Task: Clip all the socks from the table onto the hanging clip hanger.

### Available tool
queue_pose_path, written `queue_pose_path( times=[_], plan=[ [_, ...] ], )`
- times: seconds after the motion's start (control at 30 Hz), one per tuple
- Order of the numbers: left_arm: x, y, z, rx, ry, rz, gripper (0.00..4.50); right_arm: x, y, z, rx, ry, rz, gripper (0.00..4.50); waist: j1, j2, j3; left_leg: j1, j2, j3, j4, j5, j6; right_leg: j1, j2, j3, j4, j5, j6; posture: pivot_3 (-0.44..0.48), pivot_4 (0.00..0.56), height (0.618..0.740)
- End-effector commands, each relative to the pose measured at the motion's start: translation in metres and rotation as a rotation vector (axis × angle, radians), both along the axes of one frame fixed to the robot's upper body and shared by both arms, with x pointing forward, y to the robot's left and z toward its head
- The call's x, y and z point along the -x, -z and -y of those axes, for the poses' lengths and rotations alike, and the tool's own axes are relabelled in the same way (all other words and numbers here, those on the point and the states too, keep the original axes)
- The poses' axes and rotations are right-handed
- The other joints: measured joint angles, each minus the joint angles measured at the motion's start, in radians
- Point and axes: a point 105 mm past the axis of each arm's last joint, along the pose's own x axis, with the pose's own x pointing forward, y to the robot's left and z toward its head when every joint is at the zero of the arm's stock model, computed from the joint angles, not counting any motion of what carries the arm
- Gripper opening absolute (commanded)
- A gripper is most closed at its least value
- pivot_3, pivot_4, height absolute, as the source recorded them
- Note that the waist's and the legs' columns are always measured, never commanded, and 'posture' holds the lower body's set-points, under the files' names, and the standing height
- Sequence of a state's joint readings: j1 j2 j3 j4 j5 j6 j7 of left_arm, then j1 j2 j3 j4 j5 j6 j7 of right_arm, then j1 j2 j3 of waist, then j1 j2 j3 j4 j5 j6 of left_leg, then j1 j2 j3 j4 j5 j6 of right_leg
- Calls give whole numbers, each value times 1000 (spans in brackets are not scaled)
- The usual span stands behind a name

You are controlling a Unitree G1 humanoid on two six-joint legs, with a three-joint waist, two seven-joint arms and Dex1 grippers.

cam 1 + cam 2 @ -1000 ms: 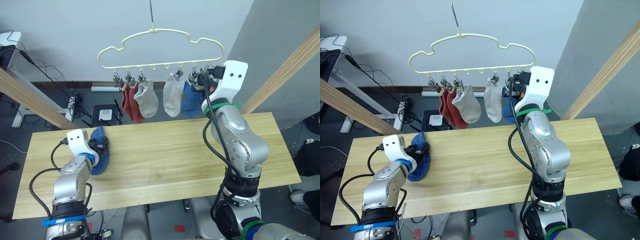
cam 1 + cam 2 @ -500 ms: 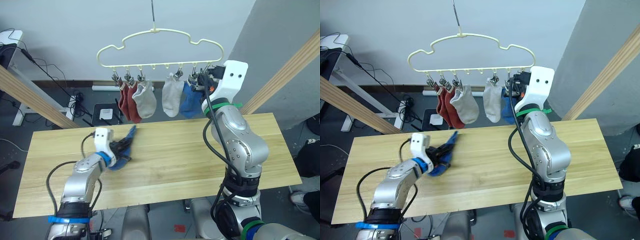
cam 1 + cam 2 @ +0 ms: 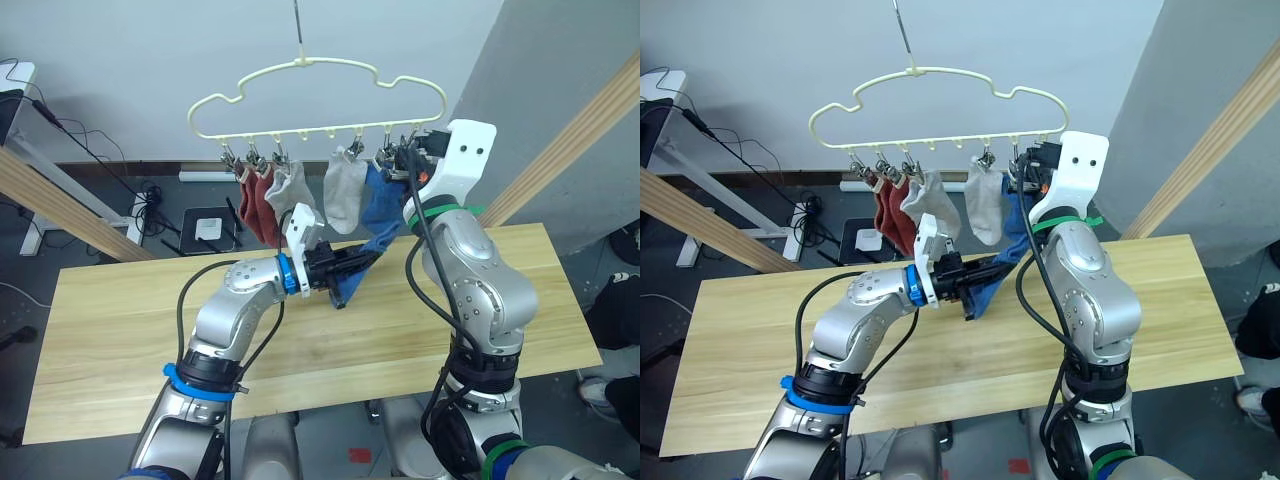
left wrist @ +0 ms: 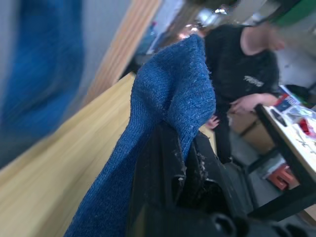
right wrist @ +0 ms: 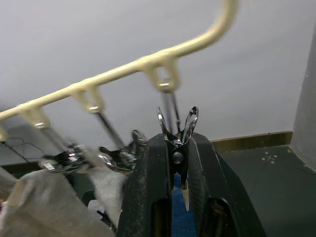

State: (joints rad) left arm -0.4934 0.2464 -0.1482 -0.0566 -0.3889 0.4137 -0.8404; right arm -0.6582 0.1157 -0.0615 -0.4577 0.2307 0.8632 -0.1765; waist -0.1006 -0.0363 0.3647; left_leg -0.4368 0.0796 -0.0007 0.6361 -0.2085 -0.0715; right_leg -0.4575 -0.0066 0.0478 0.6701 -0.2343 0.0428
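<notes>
The left gripper is closed on the last blue sock and holds it in the air above the far edge of the table, about the middle of its length. The sock is no more on the wood. Its long axis goes slanted: the loose upper end points up and to the right, toward the right end of the clip hanger, and the lower end hangs down below the fingers. In the left wrist view the knit is folded over the black fingertips, so only a small part of it is really pinched.

The right gripper is up at the hanger's right end, closed on a metal clip, which it squeezes at the handles. I cannot see if the clip's mouth is open enough. A second blue sock already hangs just beside it, next to a grey sock, another grey sock and the red socks.

What could go wrong, in my opinion: the free end is soft and may bend away or catch on the hanging blue sock instead of entering the clip. The hanger hangs only by its hook, so a push from the left arm could swing it and the clip could slip from the right fingers. Also, if the right gripper lets go too early, the clip bites only the edge and the sock falls back to the table
</notes>
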Motion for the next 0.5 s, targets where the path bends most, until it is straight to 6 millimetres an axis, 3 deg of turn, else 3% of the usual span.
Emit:
queue_pose_path(
  times=[0.03,0.13,0.5],
  plan=[
    [-11,-11,7,32,-82,19,0,10,-20,-2,-23,-15,80,128,-1,0,0,0,0,0,0,0,0,0,0,0,0,0,0,-201,341,740],
    [-21,-11,11,37,-158,21,0,10,-21,-2,-25,-16,83,128,-4,0,0,0,0,0,0,0,0,0,0,0,0,0,0,-201,341,740],
    [-30,-19,19,80,-303,82,0,10,-20,-4,-32,-24,75,128,-9,0,0,0,0,0,0,0,0,0,0,0,0,0,0,-204,342,740]
  ],
)
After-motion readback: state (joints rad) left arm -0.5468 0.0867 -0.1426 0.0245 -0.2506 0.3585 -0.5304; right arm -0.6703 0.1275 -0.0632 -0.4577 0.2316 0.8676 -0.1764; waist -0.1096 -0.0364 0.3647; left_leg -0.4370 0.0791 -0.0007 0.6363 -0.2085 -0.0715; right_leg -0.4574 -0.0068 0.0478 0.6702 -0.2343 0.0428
